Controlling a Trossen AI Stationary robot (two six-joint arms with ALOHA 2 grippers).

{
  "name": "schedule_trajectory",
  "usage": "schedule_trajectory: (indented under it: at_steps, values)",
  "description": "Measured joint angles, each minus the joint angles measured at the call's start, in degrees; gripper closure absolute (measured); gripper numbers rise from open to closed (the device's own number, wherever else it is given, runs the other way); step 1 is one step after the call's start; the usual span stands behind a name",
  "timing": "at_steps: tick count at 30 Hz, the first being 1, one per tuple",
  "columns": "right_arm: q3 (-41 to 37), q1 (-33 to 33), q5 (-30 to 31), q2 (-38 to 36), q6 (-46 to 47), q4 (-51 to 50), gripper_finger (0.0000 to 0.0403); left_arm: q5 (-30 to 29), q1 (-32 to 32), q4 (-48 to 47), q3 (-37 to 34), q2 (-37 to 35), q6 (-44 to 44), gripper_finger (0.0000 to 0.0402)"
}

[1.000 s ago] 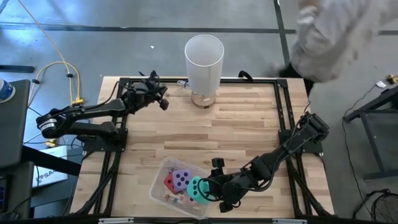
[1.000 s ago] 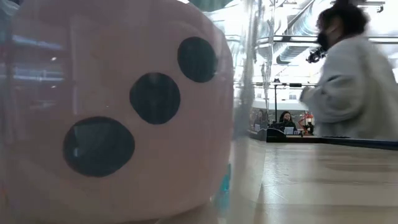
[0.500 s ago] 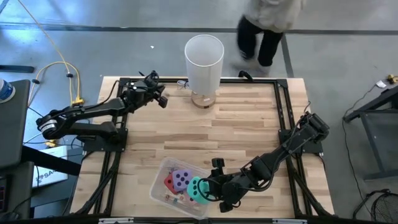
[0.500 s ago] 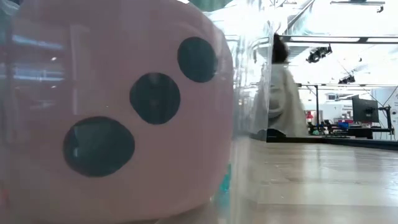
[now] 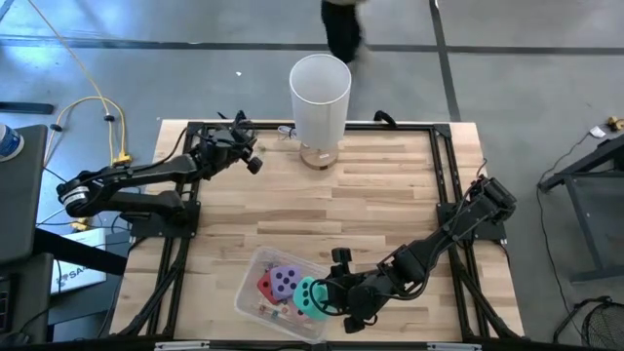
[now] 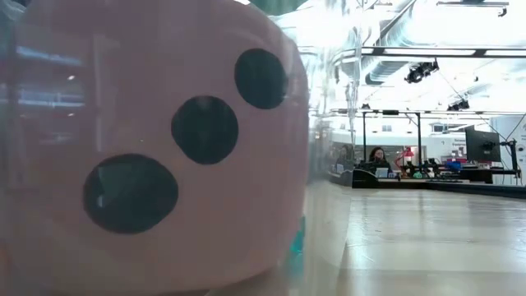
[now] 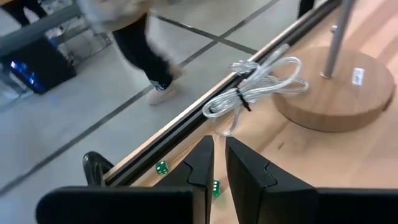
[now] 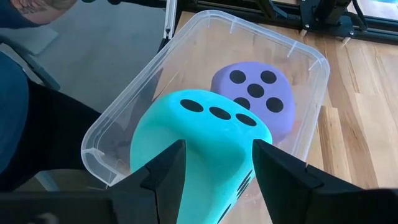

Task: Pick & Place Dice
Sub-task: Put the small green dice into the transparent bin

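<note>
Dice, four: teal die [image 8: 199, 146] pinched between the right gripper [image 5: 327, 297] fingers over the clear bin [image 5: 255, 263] at the table's near edge; purple die [image 5: 285, 281], red die [image 5: 264, 287] inside, pink die [image 6: 156, 140] partly hidden overhead. Left gripper [image 7: 214, 165], fingers nearly together, moves slowly at the far left. The walker behind has moved leftward, now cut off.

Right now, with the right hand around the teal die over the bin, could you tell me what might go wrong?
The right hand grips the soft teal die only at its sides, so it could squeeze out or slip. The die sits at the rim of the clear bin, which might tip or drag. The purple die lies close beside it and may get nudged.
</note>
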Motion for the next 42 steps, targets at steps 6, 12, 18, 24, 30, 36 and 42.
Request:
schedule_trajectory:
  at_steps: [6,12,18,24,30,36,42]
  values:
    - [0.02,0.02,0.0,0.0,-0.01,0.02,0.0227,0.1,-2.35,-0.73,0.0,0.0,-0.31,0.0365]
    - [0.02,0.02,-0.02,0.0,0.27,0.02,0.0227,1.63,-2.48,-0.65,0.0,0.0,1.8,0.0362]
    - [0.04,0.02,-0.1,0.0,0.36,0.02,0.0227,4.54,-1.23,-0.94,0.0,0.0,0.9,0.0306]
    - [0.04,0.02,-0.17,-0.02,0.38,0.18,0.0227,8.89,1.84,-4.71,0.02,0.0,-3.66,0.0202]
    - [0.04,0.02,-0.2,-0.02,0.38,0.23,0.0227,15.6,9.52,-11.78,0.02,0.24,-14.22,0.0118]
    - [0.07,0.02,-0.11,-0.02,0.6,0.32,0.0227,25.39,16.23,-14.22,0.02,0.26,-21.5,0.0108]
    - [0.07,0.02,-0.09,-0.04,0.62,1.14,0.0227,26.86,16.75,-14.29,0.02,0.26,-21.85,0.0108]
